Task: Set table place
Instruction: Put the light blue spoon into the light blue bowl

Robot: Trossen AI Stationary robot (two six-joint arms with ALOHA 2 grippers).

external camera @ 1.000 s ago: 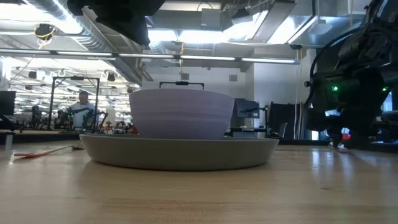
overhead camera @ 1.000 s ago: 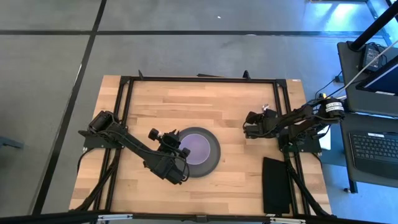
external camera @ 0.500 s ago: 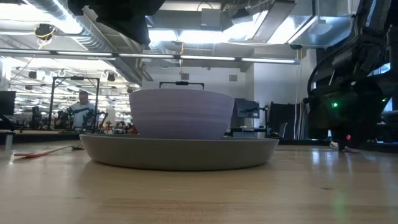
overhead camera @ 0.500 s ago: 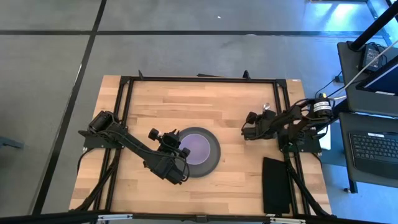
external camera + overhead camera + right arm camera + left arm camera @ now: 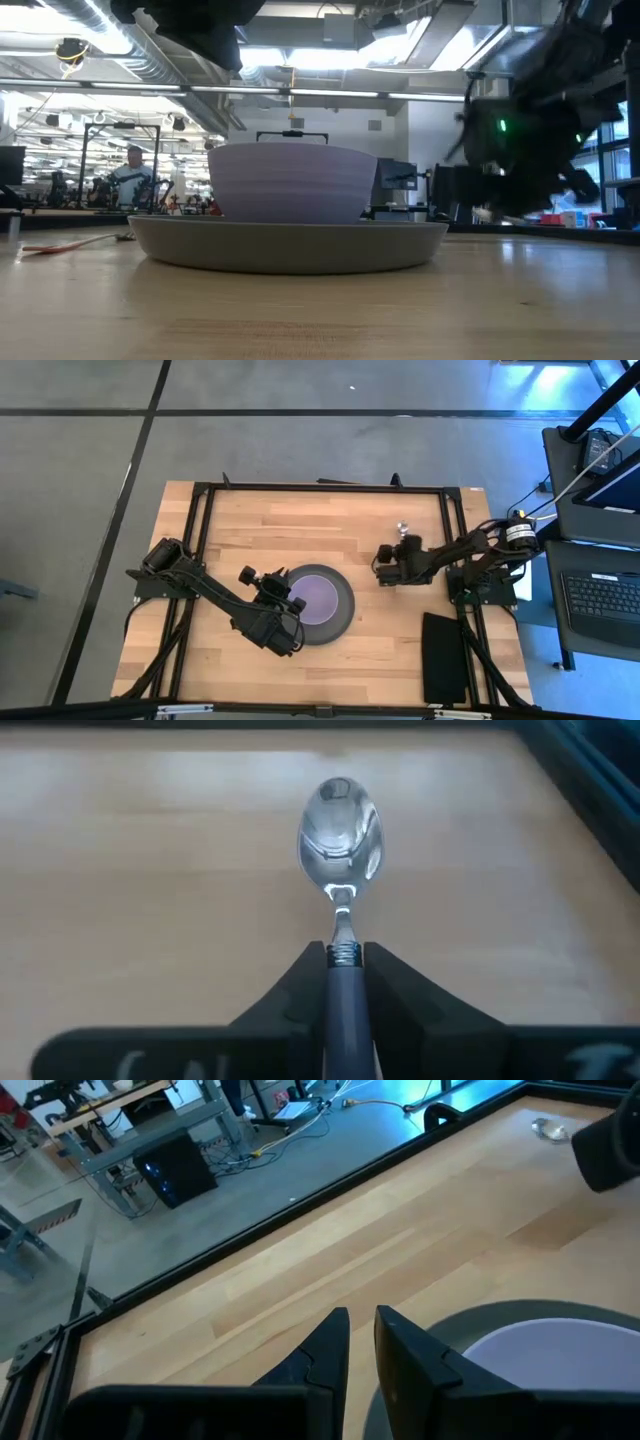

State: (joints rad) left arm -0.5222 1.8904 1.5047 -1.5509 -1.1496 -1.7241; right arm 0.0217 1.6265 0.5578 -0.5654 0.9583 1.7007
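The right gripper (image 5: pixel 343 982) has its fingers (image 5: pixel 290 990) pinched on the lilac handle of the spoon (image 5: pixel 340 820), and the spoon runs straight out ahead of them, handle back between the pads, shiny bowl of the spoon forward and facing up. From above, that gripper (image 5: pixel 388 567) hangs over the tabletop (image 5: pixel 330 520) just to the right of the plate (image 5: pixel 347 605), with the spoon's metal end (image 5: pixel 401 526) sticking out toward the far edge, so its long axis runs roughly front to back, about parallel to the plate's right side. That is the relation I judge the next move to turn on: the spoon already points the way it should lie, and the bare wood between gripper and plate rim is the likely spot for it, so what seems needed is a lowering rather than a turn. The bowl (image 5: pixel 318 593) sits in the middle of the plate, well clear of the spoon. The left gripper (image 5: pixel 288 603) waits at the plate's left rim, its fingers (image 5: pixel 330 1345) close together with a thin gap and holding nothing. The fork (image 5: pixel 70 243) lies flat on the tabletop off to the plate's left in the low view; the right arm is plainly the nearer one for the spoon's place.
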